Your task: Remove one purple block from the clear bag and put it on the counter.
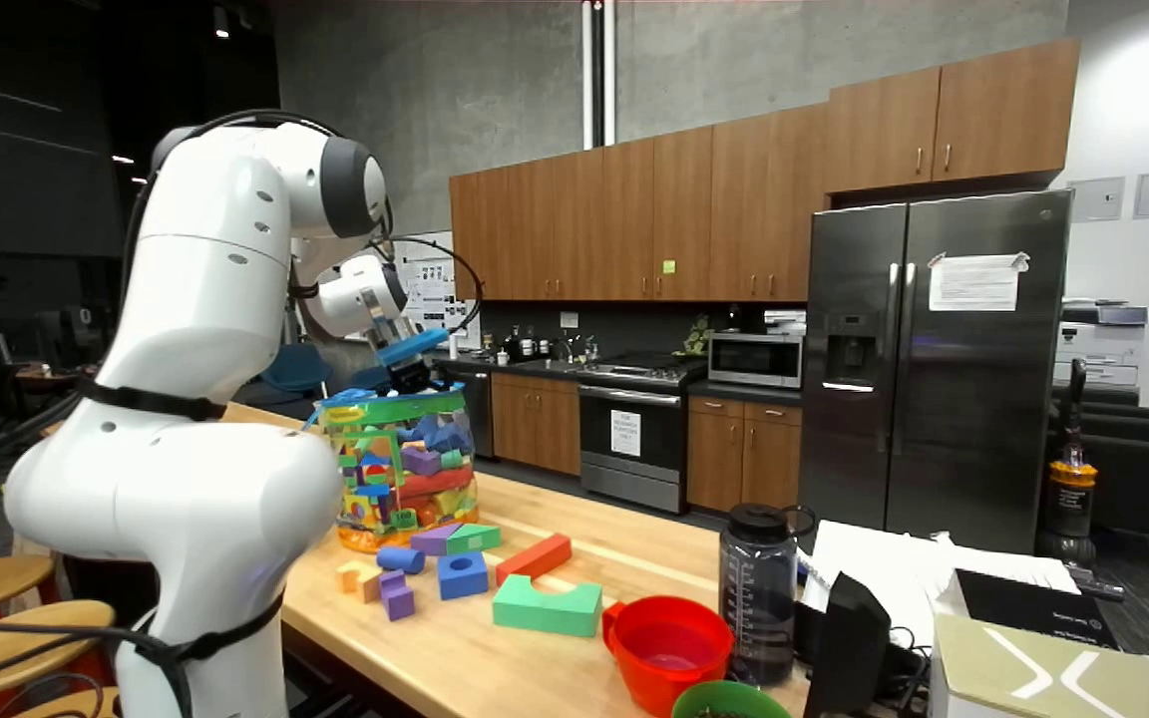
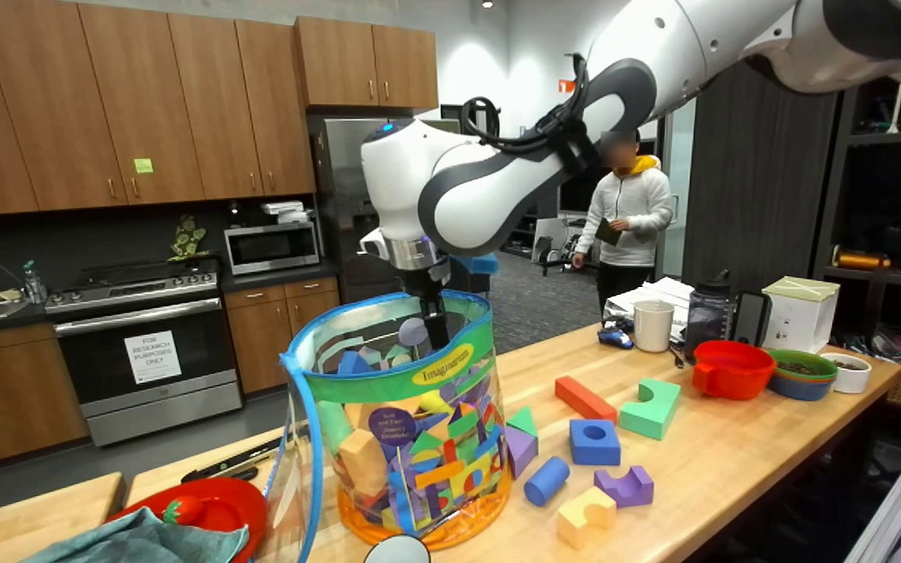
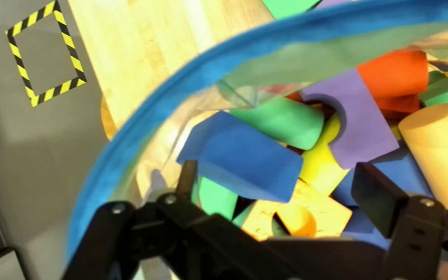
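The clear bag (image 2: 368, 386) stands on the counter (image 2: 720, 461), with its blue rim (image 3: 193, 77) open at the top. Its green band (image 1: 390, 407) also shows in an exterior view. Multicoloured blocks fill it. A purple arch block (image 3: 368, 120) lies on top of the pile in the wrist view. My gripper (image 3: 282, 184) is open and empty, pointing down into the bag's mouth. The gripper also shows in both exterior views (image 1: 410, 377) (image 2: 436, 332). The purple arch lies beyond the fingers, nearer the right one in the picture. A blue block (image 3: 243, 155) and a yellow one (image 3: 333, 214) show between the fingers.
Loose blocks lie beside the bag, including a purple arch (image 2: 626, 486), a blue cylinder (image 2: 547, 480) and a red bar (image 2: 585, 399). A red bowl (image 2: 732, 371) and a dark bottle (image 2: 707, 313) stand further along. A red plate (image 2: 251, 508) is on the bag's other side.
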{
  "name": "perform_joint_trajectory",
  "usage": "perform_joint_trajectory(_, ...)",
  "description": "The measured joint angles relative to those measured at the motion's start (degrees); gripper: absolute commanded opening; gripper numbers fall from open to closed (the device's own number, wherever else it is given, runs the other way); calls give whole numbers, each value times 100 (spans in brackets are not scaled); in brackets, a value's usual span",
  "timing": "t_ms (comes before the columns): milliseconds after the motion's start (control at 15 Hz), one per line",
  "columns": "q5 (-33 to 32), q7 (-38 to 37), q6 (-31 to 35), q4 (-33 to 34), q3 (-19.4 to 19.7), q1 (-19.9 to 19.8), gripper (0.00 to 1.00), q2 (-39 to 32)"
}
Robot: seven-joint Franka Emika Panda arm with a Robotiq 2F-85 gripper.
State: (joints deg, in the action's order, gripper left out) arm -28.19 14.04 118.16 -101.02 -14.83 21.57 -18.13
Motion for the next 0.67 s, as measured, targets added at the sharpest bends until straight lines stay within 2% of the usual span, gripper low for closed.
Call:
perform_joint_trajectory(267, -113, 30, -482, 414, 27, 5, 100, 43)
perform_joint_trajectory(667, -35, 12, -917, 401, -54, 36, 100, 43)
